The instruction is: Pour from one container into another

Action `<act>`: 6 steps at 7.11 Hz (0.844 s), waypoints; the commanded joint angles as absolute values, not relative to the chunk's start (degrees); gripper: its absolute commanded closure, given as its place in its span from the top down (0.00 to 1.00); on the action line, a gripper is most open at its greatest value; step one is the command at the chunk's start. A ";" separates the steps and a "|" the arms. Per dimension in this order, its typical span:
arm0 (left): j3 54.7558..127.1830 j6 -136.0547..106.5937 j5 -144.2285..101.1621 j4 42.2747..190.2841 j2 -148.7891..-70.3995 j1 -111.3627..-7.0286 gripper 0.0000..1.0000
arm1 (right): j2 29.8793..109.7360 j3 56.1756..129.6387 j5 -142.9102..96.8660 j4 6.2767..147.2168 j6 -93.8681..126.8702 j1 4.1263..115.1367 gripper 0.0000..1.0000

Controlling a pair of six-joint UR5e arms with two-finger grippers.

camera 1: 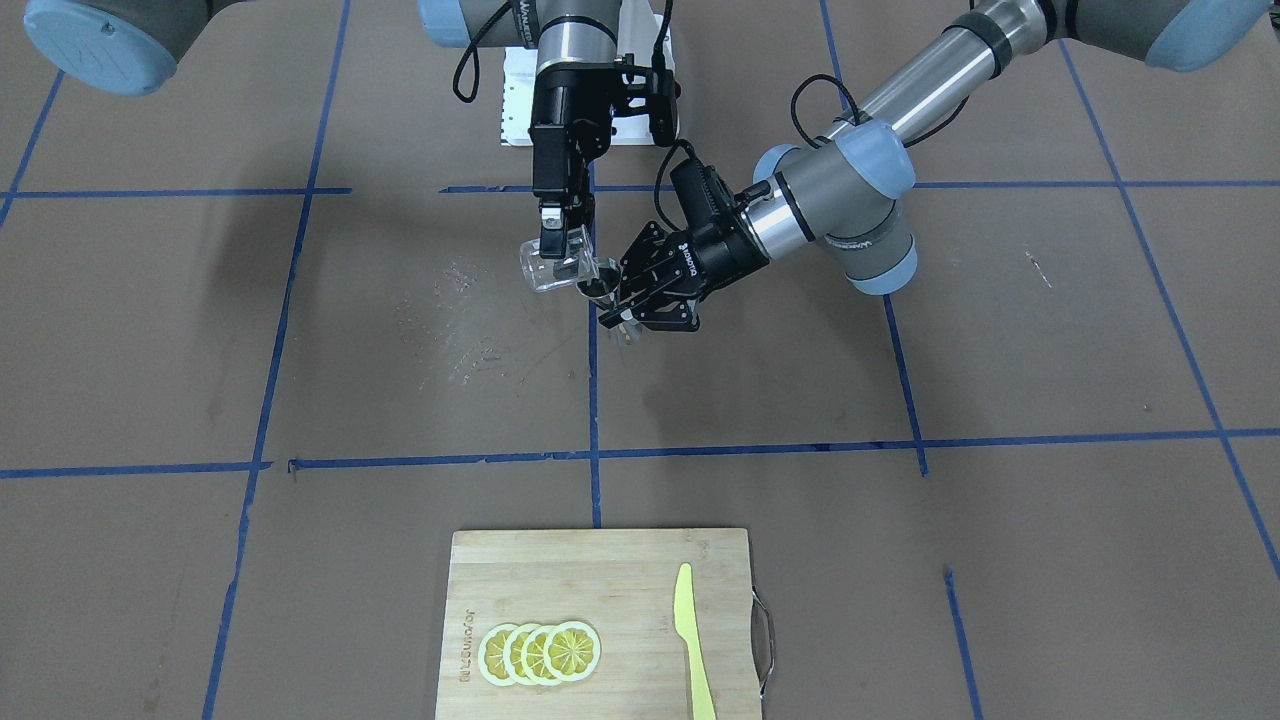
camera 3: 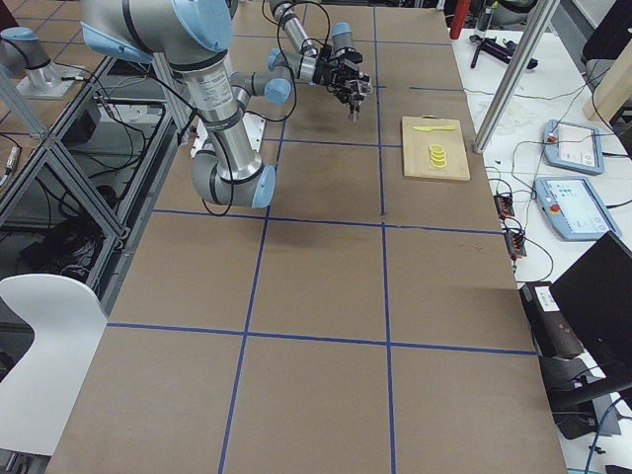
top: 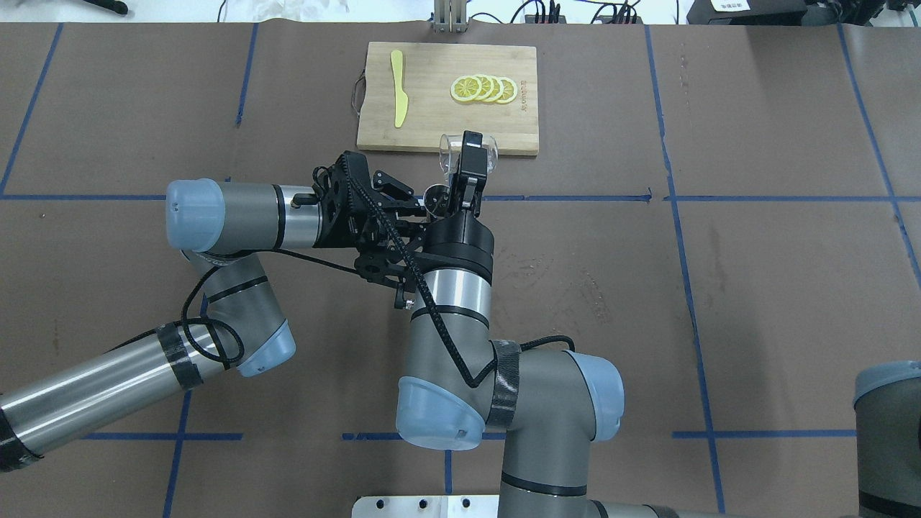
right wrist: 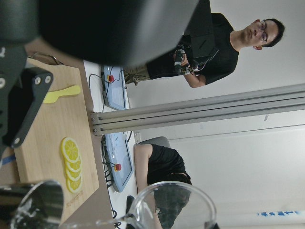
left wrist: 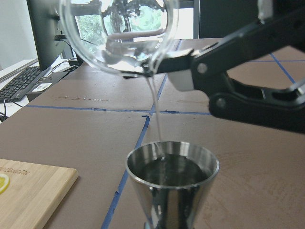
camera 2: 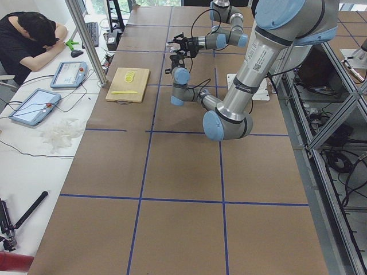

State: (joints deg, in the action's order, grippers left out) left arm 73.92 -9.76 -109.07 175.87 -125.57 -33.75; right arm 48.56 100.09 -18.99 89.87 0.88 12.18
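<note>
Pouring mid-stream. Pinching the glass cup between the fingers of the right pincer, tipped lip-down at upper centre of the left wrist view, above the jigger. Clamping the jigger upright in the left pincer, at frame centre in the front view, apparently held clear of the table, judging from the side views. Dropping a thin thread of clear liquid from the cup's lip into the jigger's upper cone, landing inside the rim.

To do it well: keep the tilt shallow and slow, with probably little room to spare in so small a cone. Hold the jigger level and steady beneath the lip. Watch the level through the left wrist view and ease the cup upright before reaching the brim. Avoid knocking glass against steel at such close quarters. Expect a drip down the cup's outer wall on righting.

Underneath: brown paper over the table, crossed by blue tape lines, flecked pale left of centre. At lower centre of the front view, a wooden cutting board carrying lemon slices and a yellow knife. At upper left of the left side view, a person slumped head on arm beside two pendants.
</note>
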 commanded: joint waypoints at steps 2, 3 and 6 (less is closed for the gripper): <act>73.92 -9.67 -109.07 175.87 -125.51 -33.75 0.00 | 48.86 104.04 -22.64 89.74 4.03 12.74 0.00; 73.92 -9.75 -109.07 175.96 -125.16 -33.75 0.00 | 49.48 106.50 -24.07 89.74 4.13 13.01 0.00; 74.35 -9.67 -109.07 176.66 -124.72 -33.75 0.00 | 53.69 112.22 -27.33 89.74 11.92 13.45 0.00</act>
State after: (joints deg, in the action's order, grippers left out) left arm 74.20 -9.74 -109.07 176.57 -124.80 -33.69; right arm 52.20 109.80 -26.16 89.74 8.29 13.32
